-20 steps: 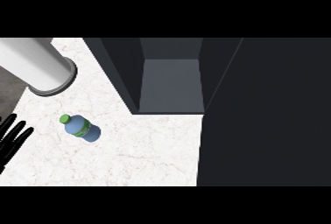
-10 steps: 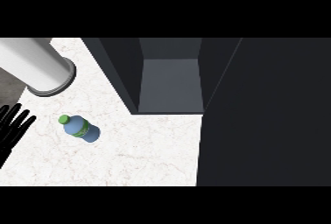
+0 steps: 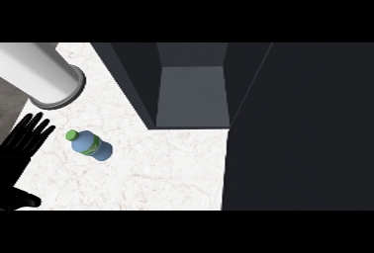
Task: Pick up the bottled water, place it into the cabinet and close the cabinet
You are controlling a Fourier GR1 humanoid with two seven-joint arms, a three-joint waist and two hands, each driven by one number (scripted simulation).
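Observation:
The bottled water [image 3: 90, 145], blue with a green cap and green label, stands upright on the white marble counter [image 3: 161, 173]. My left hand [image 3: 22, 148] shows at the left edge, open with fingers straight and spread, just left of the bottle and apart from it. The cabinet [image 3: 191, 94] stands open at the top centre, its grey inside bare. Its dark door [image 3: 300, 128] fills the right side of the view. My right hand does not show.
A light grey cylinder [image 3: 36, 74] lies at the top left, above my left hand and the bottle. The counter's left edge runs close beside the hand, with a darker floor beyond it.
My left hand has moved up along the left edge and further into view, closer to the bottle. The bottle and the cabinet have stayed put.

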